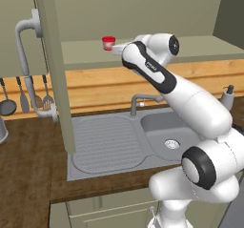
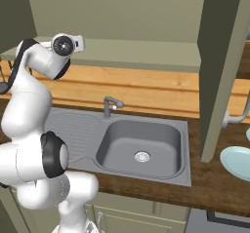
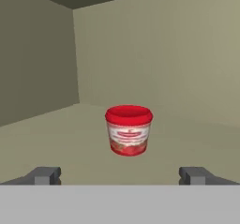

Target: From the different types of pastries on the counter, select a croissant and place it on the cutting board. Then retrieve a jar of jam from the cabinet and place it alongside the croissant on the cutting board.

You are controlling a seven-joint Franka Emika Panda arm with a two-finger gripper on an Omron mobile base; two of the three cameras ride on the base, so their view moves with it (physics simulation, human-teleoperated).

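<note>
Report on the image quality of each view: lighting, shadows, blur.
Hand view: flat, even light, the jar sharp but its label print too small to read, only a faint shadow under it, the open claw dark at the bottom. Left base view: soft light, the sink slightly blurred, no glare. Right base view: the same soft render, the cabinet door a dull unlit slab.

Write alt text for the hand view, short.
A red-lidded jam jar stands upright on the cabinet shelf, centred ahead of the open jaws, whose two dark tips sit wide apart and short of it. Plain cabinet walls enclose the space behind.
</note>
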